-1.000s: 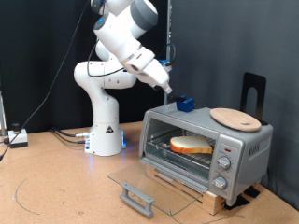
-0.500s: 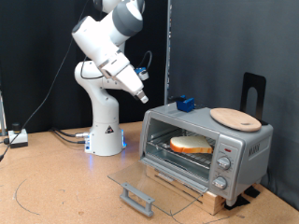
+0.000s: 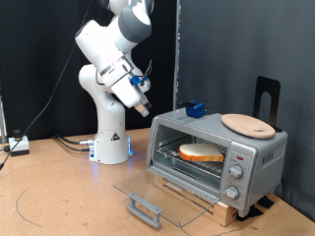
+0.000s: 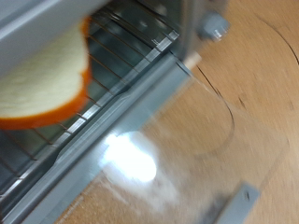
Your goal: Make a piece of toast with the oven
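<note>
The piece of toast (image 3: 201, 152) lies on the wire rack inside the silver oven (image 3: 264, 154), whose glass door (image 3: 157, 191) hangs open and flat. In the wrist view the toast (image 4: 37, 79) shows on the rack above the open door (image 4: 177, 140). My gripper (image 3: 144, 109) hangs in the air to the exterior view's left of the oven, well above the table and apart from everything. Nothing shows between its fingers. The fingers do not show in the wrist view.
A round wooden plate (image 3: 247, 124) and a small blue object (image 3: 195, 109) lie on the oven's top. The oven stands on a slatted wooden base (image 3: 221, 204). The robot's white base (image 3: 111, 143) stands at the exterior view's left. A black stand (image 3: 267, 96) rises behind the oven.
The arm has swung away from above the oven toward the exterior view's left and lowered a little. The toast, door and plate have not moved.
</note>
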Available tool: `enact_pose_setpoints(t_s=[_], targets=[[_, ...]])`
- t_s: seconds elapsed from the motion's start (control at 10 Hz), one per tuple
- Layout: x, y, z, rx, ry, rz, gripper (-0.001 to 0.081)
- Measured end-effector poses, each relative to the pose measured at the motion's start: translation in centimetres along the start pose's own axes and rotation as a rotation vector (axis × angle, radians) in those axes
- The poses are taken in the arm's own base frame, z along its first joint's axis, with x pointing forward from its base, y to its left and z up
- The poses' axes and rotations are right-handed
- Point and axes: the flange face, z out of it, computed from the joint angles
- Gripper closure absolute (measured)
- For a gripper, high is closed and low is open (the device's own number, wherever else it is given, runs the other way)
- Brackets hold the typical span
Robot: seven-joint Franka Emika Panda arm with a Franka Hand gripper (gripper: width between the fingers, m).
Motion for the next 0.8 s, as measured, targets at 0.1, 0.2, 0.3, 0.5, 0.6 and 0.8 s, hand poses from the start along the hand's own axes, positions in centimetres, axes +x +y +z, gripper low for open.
enact_pose_setpoints(t_s=[0.1,0.2,0.3,0.5,0.6,0.8], targets=[[-0.2,1.2,0.5,-0.036,-0.057,0.108,-0.0002],[-0.6,2.4,1.0,-0.073,-0.156,0.183,-0.0002],[-0.2,3.6,1.6,-0.082,-0.235,0.241,-0.0002],[-0.6,3.2,1.8,-0.035,-0.246,0.245,-0.0002],[-1.2,2.8,1.8,0.036,-0.332,0.303,-0.0002],[-1.7,2.7,1.0,0.186,-0.497,0.407,-0.0002]])
